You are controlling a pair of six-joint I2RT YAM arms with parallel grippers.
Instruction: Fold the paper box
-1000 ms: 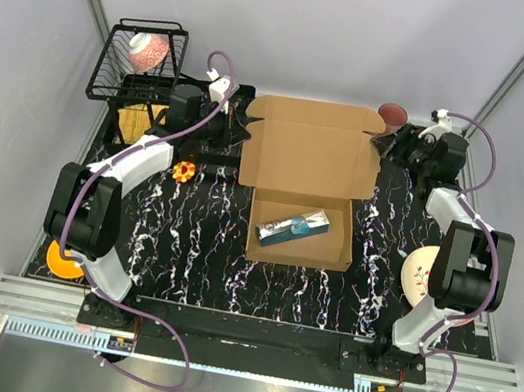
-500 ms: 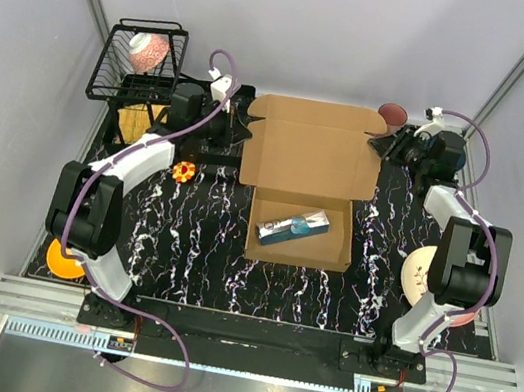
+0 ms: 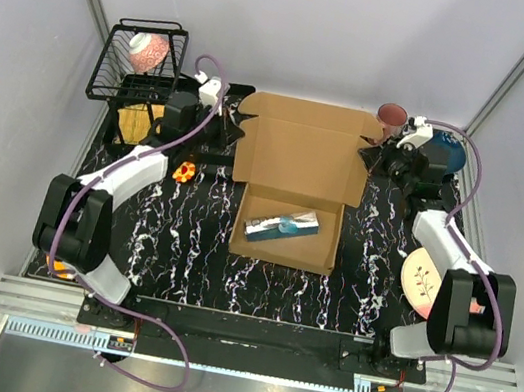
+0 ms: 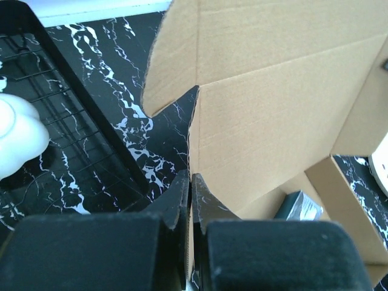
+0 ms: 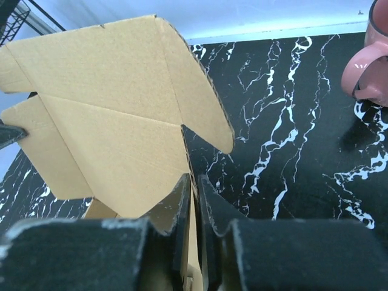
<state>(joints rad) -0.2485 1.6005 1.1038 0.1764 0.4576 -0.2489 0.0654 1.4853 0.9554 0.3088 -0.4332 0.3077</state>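
The paper box point(image 3: 300, 152) is brown cardboard in the middle of the black marbled table, its lid panel raised behind the shallow tray. A blue and silver packet point(image 3: 282, 225) lies in the tray. My left gripper point(image 3: 235, 134) is shut on the lid's left edge. In the left wrist view the fingers point(image 4: 176, 200) pinch the cardboard point(image 4: 273, 121) just under a side flap. My right gripper point(image 3: 363, 156) is shut on the lid's right edge. In the right wrist view its fingers point(image 5: 212, 203) clamp the sheet point(image 5: 109, 121) below the rounded flap.
A black wire basket point(image 3: 138, 63) holding a pink and white object stands at the back left, close to the left arm. A pink mug point(image 3: 392, 115) and a blue bowl point(image 3: 446, 150) sit behind the right gripper. A patterned plate point(image 3: 420, 280) lies right, a small orange item point(image 3: 183, 172) left.
The right gripper has closed on the lid's right edge. The lid now stands steeper, and the whole box has shifted slightly left. The right arm has moved left, the left arm barely at all.
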